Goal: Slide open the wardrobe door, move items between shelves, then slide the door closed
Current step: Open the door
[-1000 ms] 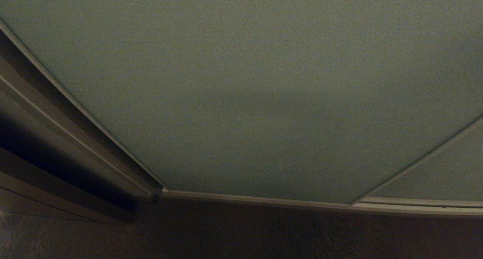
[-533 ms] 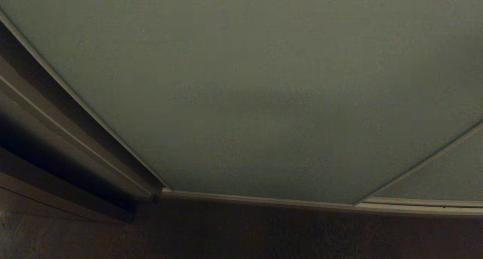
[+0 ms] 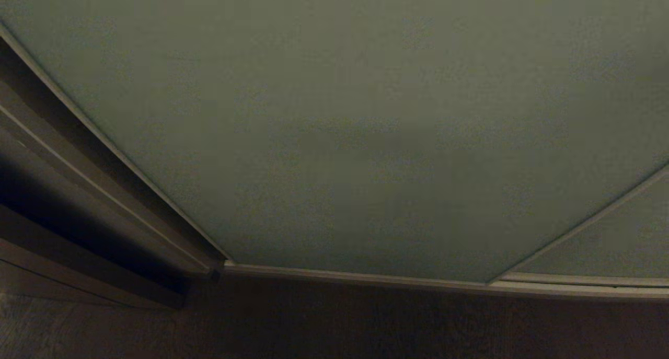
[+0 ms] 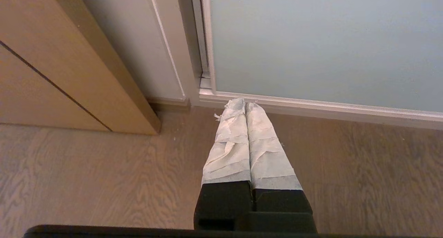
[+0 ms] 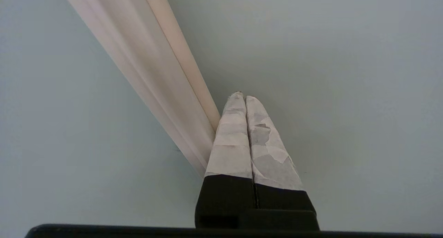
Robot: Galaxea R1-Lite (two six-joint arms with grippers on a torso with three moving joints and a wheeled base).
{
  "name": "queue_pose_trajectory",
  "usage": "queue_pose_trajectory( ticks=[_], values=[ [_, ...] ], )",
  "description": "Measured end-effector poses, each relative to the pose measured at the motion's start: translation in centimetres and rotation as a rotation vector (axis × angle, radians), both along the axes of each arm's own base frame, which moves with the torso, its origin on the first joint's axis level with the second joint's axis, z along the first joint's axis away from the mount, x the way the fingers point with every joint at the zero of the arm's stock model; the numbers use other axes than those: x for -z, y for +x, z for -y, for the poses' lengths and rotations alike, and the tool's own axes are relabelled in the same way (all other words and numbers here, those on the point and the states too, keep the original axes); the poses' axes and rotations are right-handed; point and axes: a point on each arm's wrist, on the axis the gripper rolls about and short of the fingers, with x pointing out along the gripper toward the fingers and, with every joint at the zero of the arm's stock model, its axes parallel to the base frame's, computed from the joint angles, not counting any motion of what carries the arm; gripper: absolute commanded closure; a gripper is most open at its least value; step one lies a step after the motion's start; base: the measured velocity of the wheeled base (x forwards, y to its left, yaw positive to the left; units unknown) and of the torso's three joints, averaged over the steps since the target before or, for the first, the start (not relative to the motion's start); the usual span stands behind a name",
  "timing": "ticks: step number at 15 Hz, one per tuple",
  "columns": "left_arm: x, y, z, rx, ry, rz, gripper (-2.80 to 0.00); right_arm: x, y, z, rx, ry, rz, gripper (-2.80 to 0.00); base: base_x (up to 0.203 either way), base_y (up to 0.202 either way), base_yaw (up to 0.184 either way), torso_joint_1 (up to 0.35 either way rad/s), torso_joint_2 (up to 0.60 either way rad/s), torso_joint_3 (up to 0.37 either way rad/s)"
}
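Your sliding wardrobe door (image 3: pixel 366 113) fills the head view, pulled across, its frame edge (image 3: pixel 110 145) running from 10 o'clock down to 7 o'clock. Your right gripper (image 5: pixel 242 96) has its fingers (image 5: pixel 232 141) pressed together, holding nothing, tips at the door's pale frame strip (image 5: pixel 166 75). Your left gripper (image 4: pixel 245 104) hangs parked over the wooden floor (image 4: pixel 86 182), fingers likewise closed and empty.

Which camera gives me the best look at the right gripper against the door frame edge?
The right wrist view: the right gripper, shut, has its tips on the sliding wardrobe door right beside the pale frame edge. The head view shows only the door panel, no gripper. The left wrist view shows the left gripper above the floor.
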Motion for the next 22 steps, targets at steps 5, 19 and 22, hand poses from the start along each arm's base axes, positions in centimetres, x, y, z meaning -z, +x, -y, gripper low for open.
queue_pose_trajectory(
  ticks=[5,19,22],
  values=[
    [0.0,0.0,0.0,0.000,0.000,0.000,0.00,-0.1,-0.2,-0.3,0.009,-0.046,0.003,0.00,0.000,0.000,0.000,0.000,0.00,0.000],
    [0.0,0.0,0.0,0.000,0.000,0.000,0.00,3.5,-6.7,-5.3,0.040,-0.385,-0.020,0.00,0.000,0.000,0.000,0.000,0.00,0.000],
    [0.0,0.0,0.0,0.000,0.000,0.000,0.00,6.9,-7.4,-5.4,-0.039,-0.412,-0.100,0.00,0.000,0.000,0.000,0.000,0.00,0.000]
  ],
)
